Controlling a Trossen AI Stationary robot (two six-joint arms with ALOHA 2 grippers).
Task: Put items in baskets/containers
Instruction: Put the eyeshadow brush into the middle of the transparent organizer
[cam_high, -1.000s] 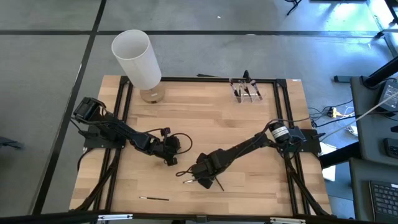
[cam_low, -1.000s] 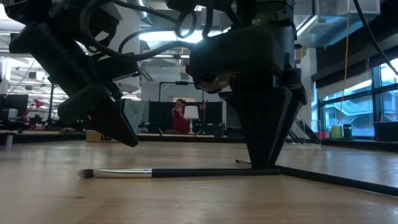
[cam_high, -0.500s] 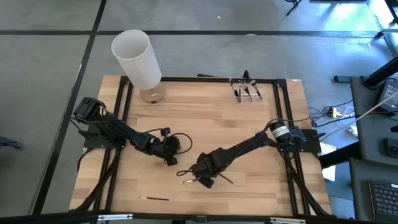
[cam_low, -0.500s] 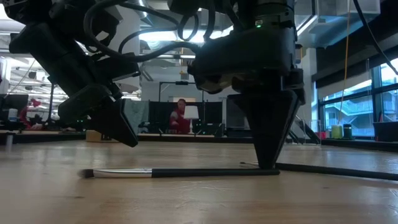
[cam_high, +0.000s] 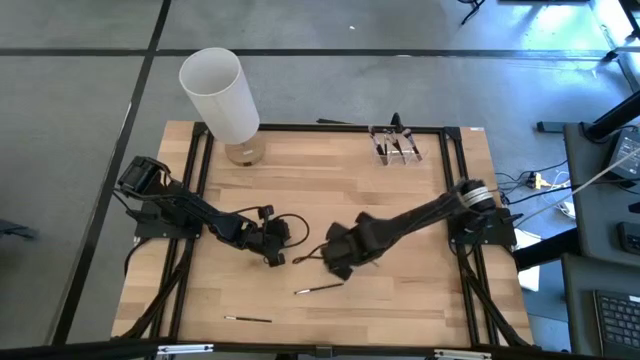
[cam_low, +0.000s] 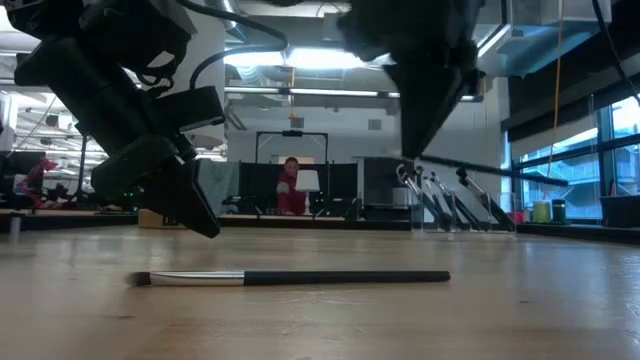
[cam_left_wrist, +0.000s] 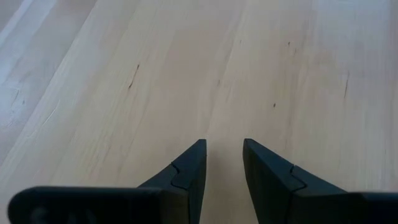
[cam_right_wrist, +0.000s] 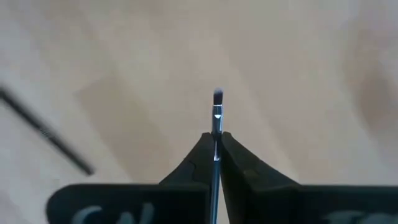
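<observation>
Wooden table (cam_high: 330, 190), office room behind: your right gripper (cam_right_wrist: 216, 144) is pinching a makeup brush (cam_right_wrist: 217, 107).

You're holding it near its ferrule, raised off the wood, probably so it clears the two loose brushes (cam_high: 318, 289) lying on the boards on its way to the clear holder (cam_high: 396, 145) at the far edge, where several brushes are already standing. Your left gripper (cam_left_wrist: 222, 163) is waiting partly parted, grasping nothing, well short of the holder.
</observation>
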